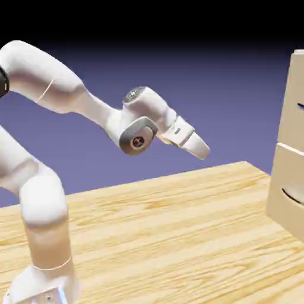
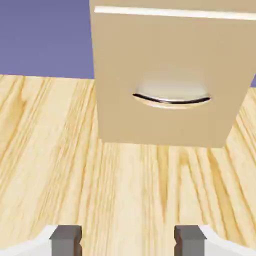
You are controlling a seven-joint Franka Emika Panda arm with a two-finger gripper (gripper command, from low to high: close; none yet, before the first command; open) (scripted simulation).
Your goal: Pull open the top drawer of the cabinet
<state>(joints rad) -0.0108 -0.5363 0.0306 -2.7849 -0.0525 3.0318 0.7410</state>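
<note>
gripper (image 1: 200,148) open, mid-air, well apart from cabinet (image 1: 289,142), top drawer (image 1: 295,101) higher

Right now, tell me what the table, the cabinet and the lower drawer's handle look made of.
Table: light wood, going by its streaked grain, satin finish.
Cabinet: plain beige panels, no grain; painted board perhaps, matte.
Handle: dark curved bar with a bright glint, probably polished metal.
</note>
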